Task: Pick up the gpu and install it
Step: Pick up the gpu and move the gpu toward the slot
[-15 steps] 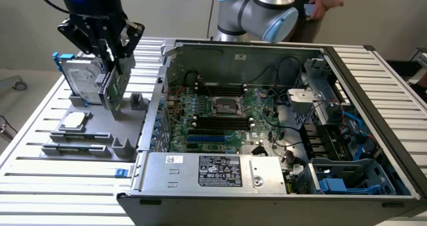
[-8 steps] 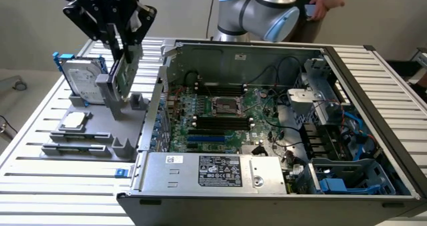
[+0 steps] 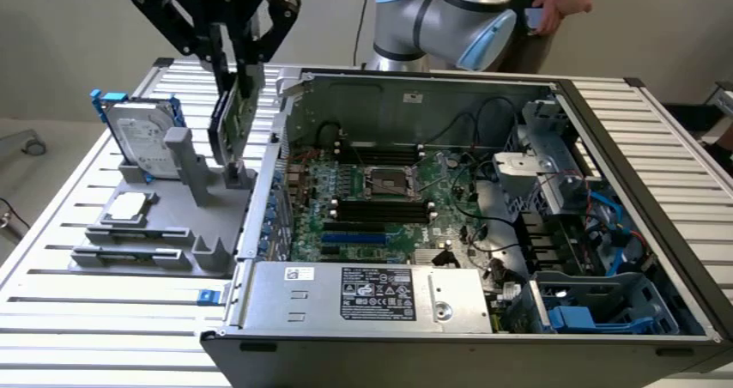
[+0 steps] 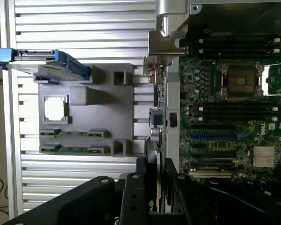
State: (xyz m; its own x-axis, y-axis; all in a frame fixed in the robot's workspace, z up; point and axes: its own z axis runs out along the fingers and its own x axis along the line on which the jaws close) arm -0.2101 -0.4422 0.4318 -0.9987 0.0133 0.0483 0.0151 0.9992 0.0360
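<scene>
The gpu [image 3: 235,113] [image 4: 159,117] hangs edge-on, clamped between the jaws, which are closed in on its upper edge. Its long axis runs roughly level between them, with the silver bracket [image 4: 165,44] upright at one end. Directly below the jaws, the grey holder [image 3: 160,233] lies on the slatted bench [image 3: 103,319]; I cannot tell whether the card's lower edge touches it. Beside the jaws, on the exterior view's left, a hard drive [image 3: 143,135] in a blue frame stands in the holder. On the jaws' other side sits the open computer case [image 3: 435,96]. Its motherboard [image 4: 215,126] reads DELL, and the print on the power supply [image 3: 366,295] label is too small to read.
</scene>
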